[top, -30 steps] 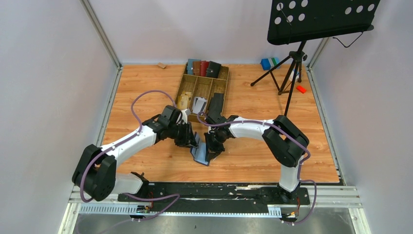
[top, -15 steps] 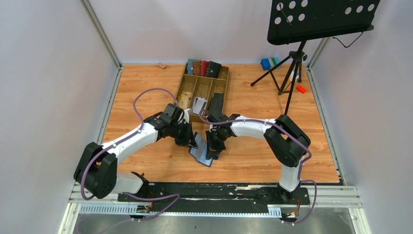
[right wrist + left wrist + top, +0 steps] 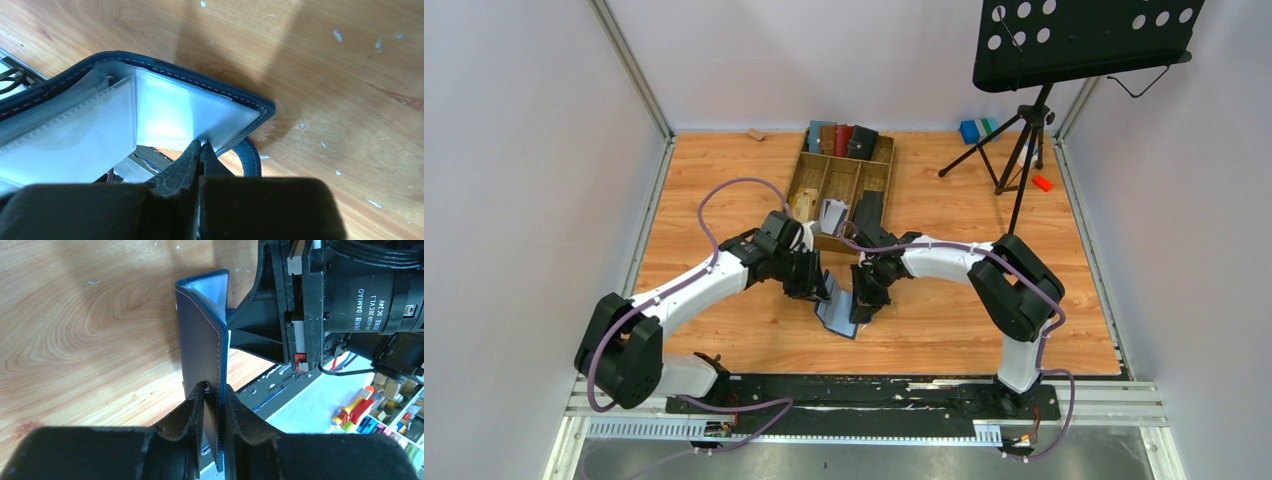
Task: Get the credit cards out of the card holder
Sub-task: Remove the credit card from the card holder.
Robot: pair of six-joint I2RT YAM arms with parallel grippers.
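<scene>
Near the tray (image 3: 796,182), the left end effector (image 3: 212,392) is clamping the holder's (image 3: 200,330) cover while the right end effector (image 3: 201,150), pinching its clear pocket (image 3: 165,115), is holding still, apparently spreading it for emptying.

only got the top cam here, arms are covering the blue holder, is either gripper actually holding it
observer: yes. The left wrist view shows the left gripper shut on the card holder, clamping the edge of its navy cover.
operator: and the right one
observer: in the right wrist view the right gripper is pinched shut on the edge of a clear inner pocket.
operator: any card sticking out
observer: none shows past the pocket edges. The plastic is milky, so I cannot tell what is inside.
</scene>
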